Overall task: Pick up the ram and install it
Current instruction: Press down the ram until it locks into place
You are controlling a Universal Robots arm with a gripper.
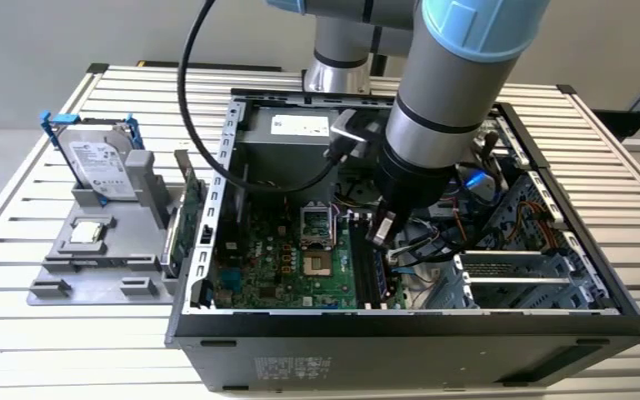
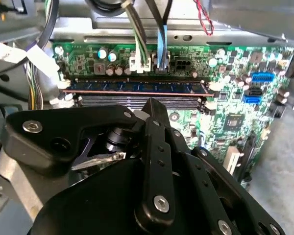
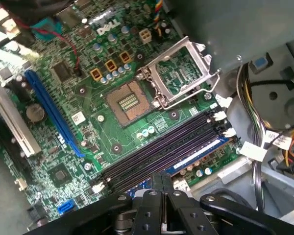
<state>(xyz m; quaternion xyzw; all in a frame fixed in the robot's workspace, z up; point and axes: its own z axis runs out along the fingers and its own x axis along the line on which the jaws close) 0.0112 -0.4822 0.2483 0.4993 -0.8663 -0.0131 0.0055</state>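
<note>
Working inside the open computer case [image 1: 409,321], largest thing on the slatted table [image 1: 31,350]; my arm reaches down over the motherboard [image 1: 287,267]. The gripper [image 3: 162,183] hangs just above the bank of 4 memory slots [image 3: 157,152], fingers clenched together with nothing between them. The ram [image 2: 137,88] sits in the outermost slot, beside the 3 bare ones, and appears level along its length in the second wrist view.

My judgement: the step in hand is seating. To do it well I would press straight down, centred on the stick, and confirm the white end latches [image 2: 209,93] have closed at both ends; the frames do not let me tell whether they are fully locked.

Ram appearance: long, thin, bluish stick with dark chips and a coppery edge line.
</note>
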